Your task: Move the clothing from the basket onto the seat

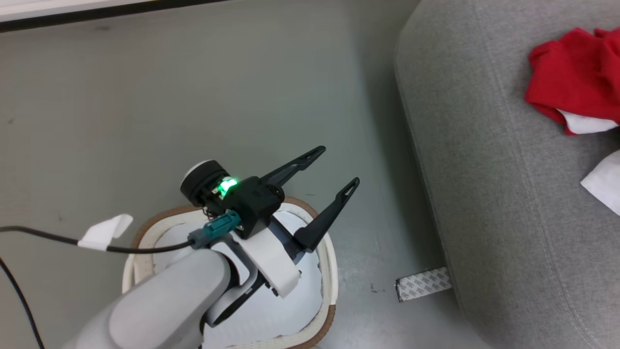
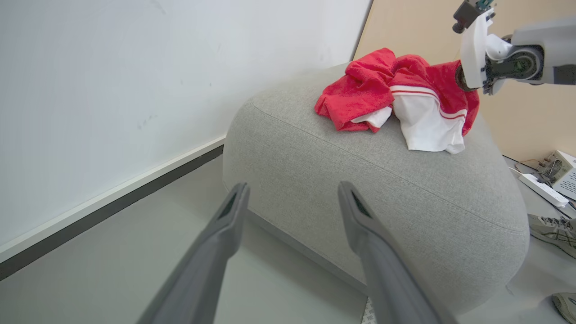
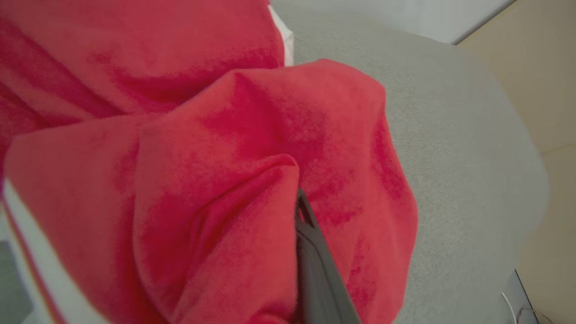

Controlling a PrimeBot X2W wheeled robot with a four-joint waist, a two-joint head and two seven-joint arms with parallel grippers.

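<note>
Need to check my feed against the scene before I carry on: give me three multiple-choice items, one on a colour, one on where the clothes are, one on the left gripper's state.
1. The basket's outer rim is: A brown, B blue, C green.
2. The red clothing lies: A in the basket, B on the grey seat, C half in each.
3. The left gripper is: A shut on cloth, B shut on the rim, C open and empty.

Answers:
1 A: the head view shows a brown edge around the white basket.
2 B: the left wrist view shows the heap on top of the seat, and no red shows in the visible part of the basket.
3 C: its fingers stand apart above the basket with nothing between them.
</note>
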